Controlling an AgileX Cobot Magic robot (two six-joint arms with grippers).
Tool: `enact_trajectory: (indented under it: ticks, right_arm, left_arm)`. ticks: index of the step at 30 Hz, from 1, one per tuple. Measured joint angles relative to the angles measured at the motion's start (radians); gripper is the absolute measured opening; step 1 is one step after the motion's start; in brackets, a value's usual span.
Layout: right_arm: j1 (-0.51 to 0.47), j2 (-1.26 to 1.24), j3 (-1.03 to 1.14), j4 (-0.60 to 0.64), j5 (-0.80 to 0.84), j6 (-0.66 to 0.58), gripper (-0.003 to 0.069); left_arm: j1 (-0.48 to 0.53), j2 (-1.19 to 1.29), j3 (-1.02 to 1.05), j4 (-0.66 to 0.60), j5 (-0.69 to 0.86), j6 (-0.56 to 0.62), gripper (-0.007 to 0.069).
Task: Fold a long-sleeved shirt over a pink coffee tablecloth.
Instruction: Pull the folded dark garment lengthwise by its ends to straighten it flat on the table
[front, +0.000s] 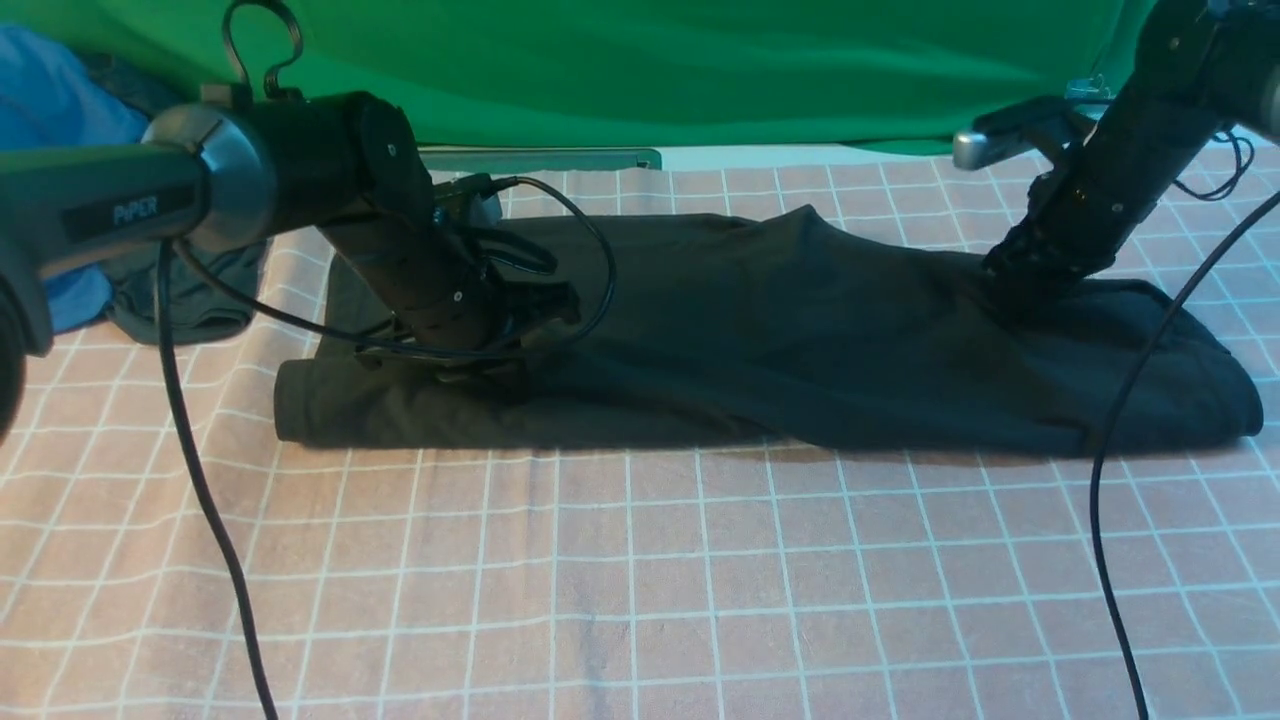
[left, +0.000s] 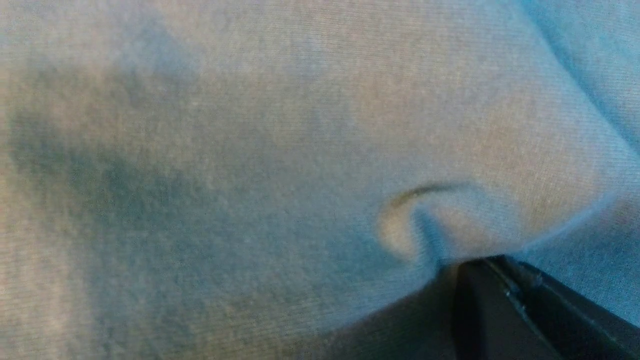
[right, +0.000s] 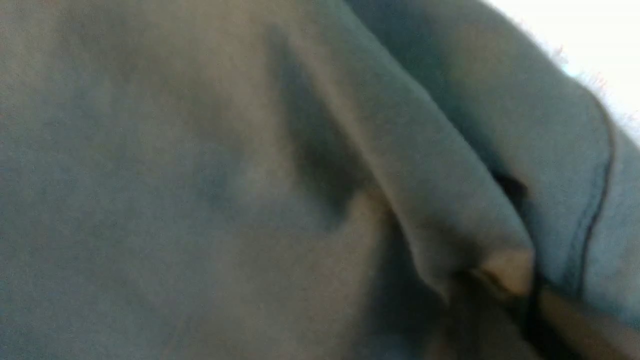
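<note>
Pink gridded cloth (front: 640, 580) spread wide and slightly wrinkled, with a green backdrop (front: 650, 70) hanging behind it. The black shirt (front: 800, 340) lay across the cloth's far half, folded into a long band. The left tool (front: 480, 370) was clamped tight on fabric near the shirt's left end. The right tool (front: 1010, 285) pinched a fold near its right end. A blue garment (front: 50, 110) and a grey-green garment (front: 190, 300) sat far left.
</note>
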Motion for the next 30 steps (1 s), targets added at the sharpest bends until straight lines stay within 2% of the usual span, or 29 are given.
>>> enact_trajectory:
  ticks: [7, 13, 15, 17, 19, 21, 22, 25, 28, 30]
  right_arm:
    - [-0.017, -0.013, -0.065, -0.042, -0.008, 0.013, 0.0064]
    - [-0.031, -0.013, -0.073, -0.055, -0.064, 0.024, 0.0094]
    - [-0.031, -0.002, -0.073, -0.061, -0.08, 0.026, 0.0148]
    - [-0.032, 0.01, -0.073, -0.082, -0.11, 0.026, 0.0248]
    - [-0.032, 0.016, -0.073, -0.126, -0.137, 0.046, 0.0319]
    - [-0.032, 0.016, -0.073, -0.177, -0.161, 0.085, 0.0349]
    - [-0.032, 0.015, -0.077, -0.261, -0.164, 0.17, 0.0364]
    - [-0.032, -0.005, -0.092, -0.384, -0.09, 0.3, 0.0335]
    - [-0.035, -0.037, -0.096, -0.402, -0.017, 0.318, 0.0257]
    - [-0.035, -0.086, -0.1, -0.365, 0.064, 0.3, 0.0132]
  left_arm:
    - [0.0, 0.0, 0.0, 0.0, 0.001, 0.0, 0.0012]
    - [-0.001, 0.0, 0.0, -0.001, 0.011, 0.002, 0.0012]
    - [-0.001, 0.0, 0.0, -0.001, 0.02, 0.002, 0.0012]
    - [-0.001, 0.0, 0.0, 0.0, 0.023, 0.003, 0.0012]
    - [-0.001, 0.0, 0.0, 0.0, 0.027, 0.003, 0.0012]
    - [-0.001, 0.0, 0.0, 0.0, 0.027, 0.003, 0.0012]
    - [-0.001, -0.001, 0.0, 0.004, 0.027, 0.003, 0.0012]
    - [-0.001, -0.019, 0.001, 0.015, 0.03, -0.007, 0.0013]
    - [-0.001, -0.053, 0.002, 0.032, 0.03, -0.025, 0.0013]
    - [-0.001, -0.122, 0.005, 0.071, 0.033, -0.062, 0.0013]
